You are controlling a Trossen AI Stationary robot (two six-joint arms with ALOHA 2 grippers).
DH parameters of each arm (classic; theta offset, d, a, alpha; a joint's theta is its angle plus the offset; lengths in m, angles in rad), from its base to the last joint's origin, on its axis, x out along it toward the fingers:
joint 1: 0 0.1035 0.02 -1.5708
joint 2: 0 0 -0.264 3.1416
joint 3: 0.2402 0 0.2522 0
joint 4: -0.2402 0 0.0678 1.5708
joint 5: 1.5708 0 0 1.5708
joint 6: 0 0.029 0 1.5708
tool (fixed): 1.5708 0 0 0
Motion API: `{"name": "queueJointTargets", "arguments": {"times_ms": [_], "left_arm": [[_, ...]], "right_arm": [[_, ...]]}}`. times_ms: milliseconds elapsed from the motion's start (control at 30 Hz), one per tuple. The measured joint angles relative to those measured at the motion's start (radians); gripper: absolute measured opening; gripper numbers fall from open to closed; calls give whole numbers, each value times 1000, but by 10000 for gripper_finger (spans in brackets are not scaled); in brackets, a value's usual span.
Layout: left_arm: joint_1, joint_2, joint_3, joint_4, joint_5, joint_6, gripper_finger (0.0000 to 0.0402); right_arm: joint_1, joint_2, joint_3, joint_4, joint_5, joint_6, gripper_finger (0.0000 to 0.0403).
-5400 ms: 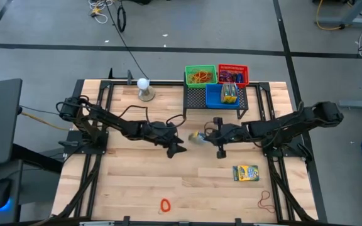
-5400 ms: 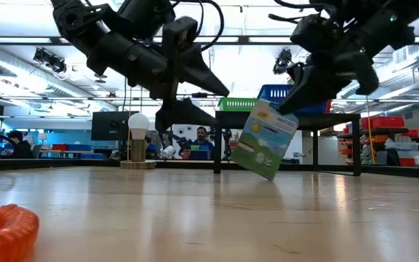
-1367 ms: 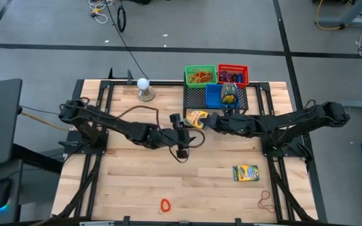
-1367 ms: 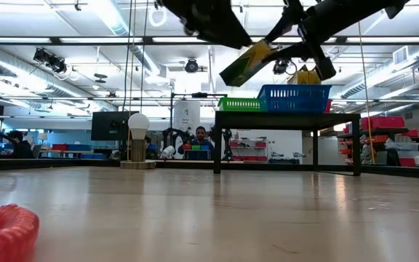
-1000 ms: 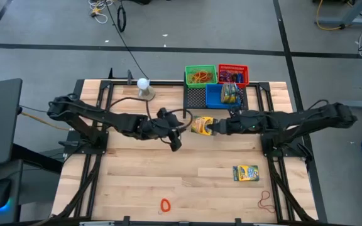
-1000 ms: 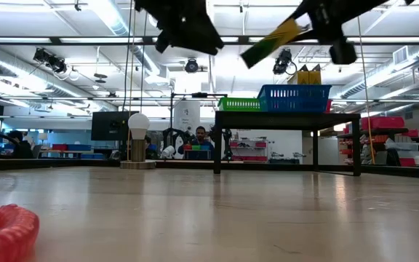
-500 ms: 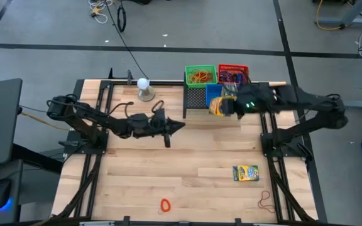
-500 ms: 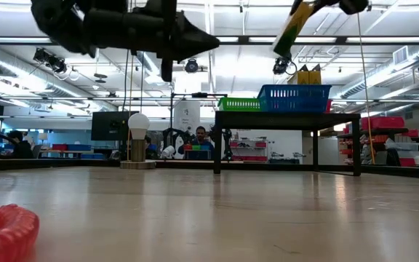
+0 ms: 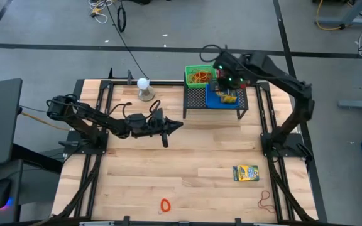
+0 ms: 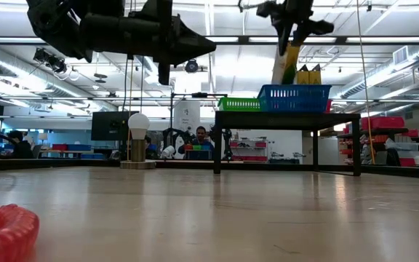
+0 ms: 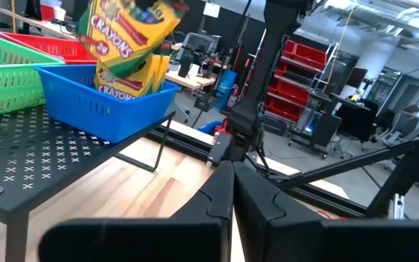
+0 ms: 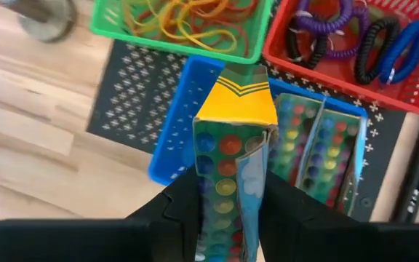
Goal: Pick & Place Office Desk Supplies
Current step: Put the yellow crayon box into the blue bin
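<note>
My right gripper (image 9: 226, 80) is shut on a yellow and green crayon box (image 12: 233, 145) that hangs over the blue basket (image 12: 170, 125) on the black mesh rack (image 9: 197, 98). Other crayon boxes (image 12: 318, 145) stand on end in that basket. Rubber bands (image 12: 188, 16) lie in the green basket (image 9: 200, 75), and coloured coil loops (image 12: 355, 36) in the red one (image 9: 234, 73). My left gripper (image 9: 180, 124) is shut and level over the table's middle, holding nothing. Another crayon box (image 9: 246, 172) lies flat on the table at the near right. My right gripper pinches the crayon box's upper end (image 12: 228, 196) between its two fingers, one on each opposite side. The fingers come from above, slanting steeply down. The box hangs on end below them (image 10: 285, 64), slightly tilted and lifted clear above the blue basket.
A white bulb on a round stand (image 9: 144, 88) stands at the far edge, left of the rack. An orange coil (image 9: 164, 204) and a thin rubber band (image 9: 266, 201) lie near the front edge. Bare wood lies between them and the rack.
My right gripper has carried the crayon box from over the table's middle up and toward the far edge, over the blue basket, tipping to point down so the box hangs on end. My left gripper has moved slightly toward the far edge, risen, and tipped up to level.
</note>
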Motion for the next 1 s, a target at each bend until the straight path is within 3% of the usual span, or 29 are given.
{"name": "queueJointTargets", "arguments": {"times_ms": [400, 1000], "left_arm": [[-1, 0, 0, -21, 37, -16, 11], [0, 1, 1, -33, 44, -23, 11]], "right_arm": [[-100, 42, 3, -49, -158, -91, 110], [-111, 115, 1, -48, -149, -127, 130]]}}
